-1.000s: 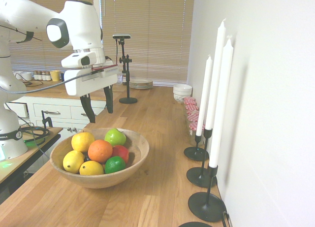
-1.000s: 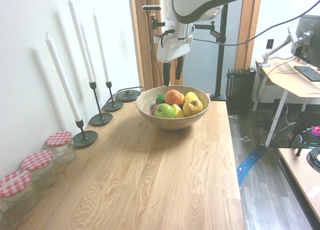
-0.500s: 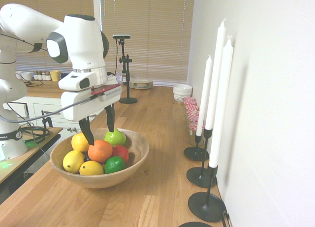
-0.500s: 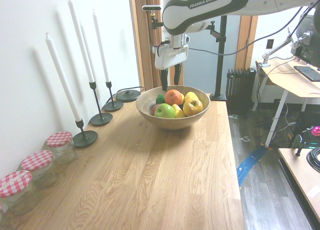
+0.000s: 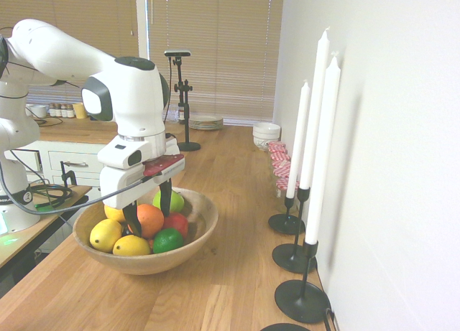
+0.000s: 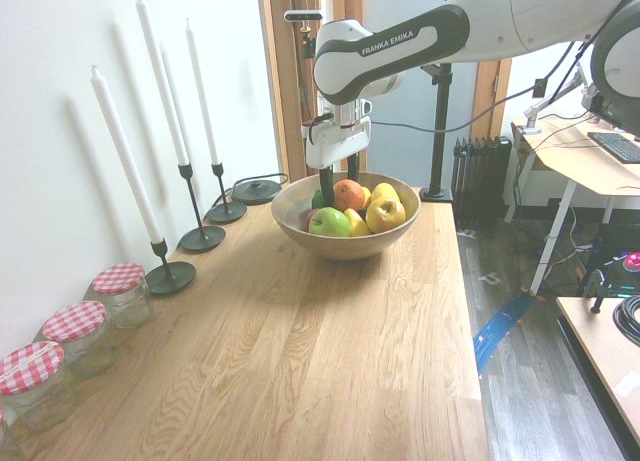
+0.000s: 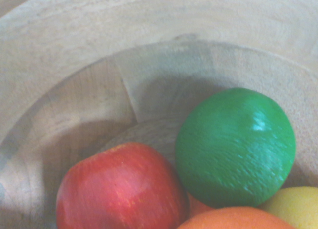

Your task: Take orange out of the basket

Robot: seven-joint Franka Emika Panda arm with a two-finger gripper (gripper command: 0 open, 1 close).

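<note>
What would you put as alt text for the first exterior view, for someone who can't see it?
A white robot arm's open gripper straddles the orange in a wooden basket of lemons, green fruit and a red fruit. The basket sits on a wooden counter, with tall white candles along the wall.

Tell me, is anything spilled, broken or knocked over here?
No, nothing stands out. The fruit, the orange included, sits inside the wooden basket, and the candles stand upright.

Two exterior cameras face each other along the table (image 5: 230,273), sharing the basket (image 5: 198,234); the wrist camera looks down into it closely.
</note>
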